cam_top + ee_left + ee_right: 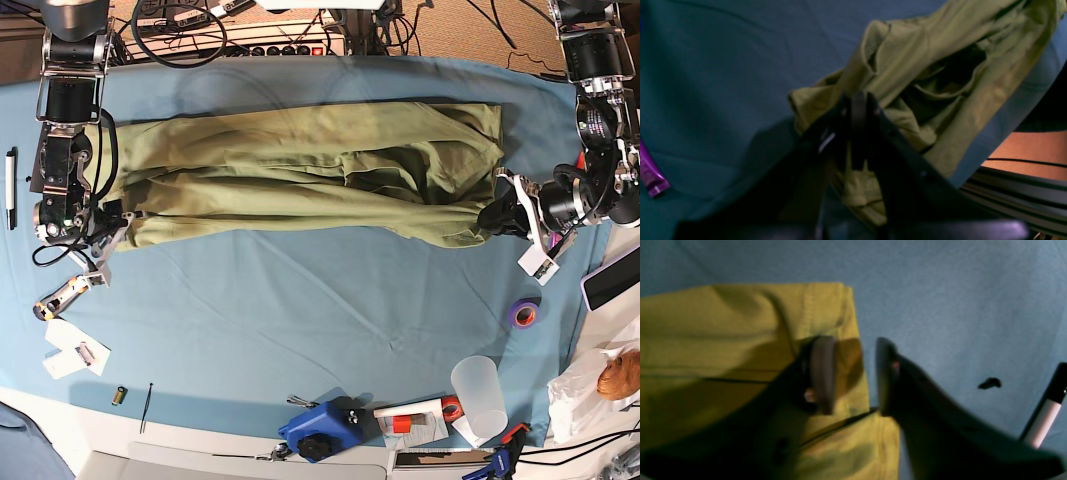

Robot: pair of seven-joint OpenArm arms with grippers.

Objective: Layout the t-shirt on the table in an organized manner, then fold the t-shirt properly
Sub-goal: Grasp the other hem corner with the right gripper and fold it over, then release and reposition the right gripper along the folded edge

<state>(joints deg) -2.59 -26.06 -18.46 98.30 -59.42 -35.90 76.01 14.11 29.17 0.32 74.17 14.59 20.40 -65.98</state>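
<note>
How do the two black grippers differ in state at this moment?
The left gripper is shut on the olive cotton t-shirt, pinching bunched cloth. The right gripper has its jaws apart, astride the shirt's stitched corner, not yet gripping. Both sit at opposite ends of the shirt on the light blue table.

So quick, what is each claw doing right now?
Left gripper: shut on the t-shirt.
Right gripper: jaws apart, straddling the t-shirt's edge, not yet clamped.

left gripper [858, 110] fingertips buried in t-shirt [923, 66] folds, purple packet [650, 176] cut off at edge
</note>
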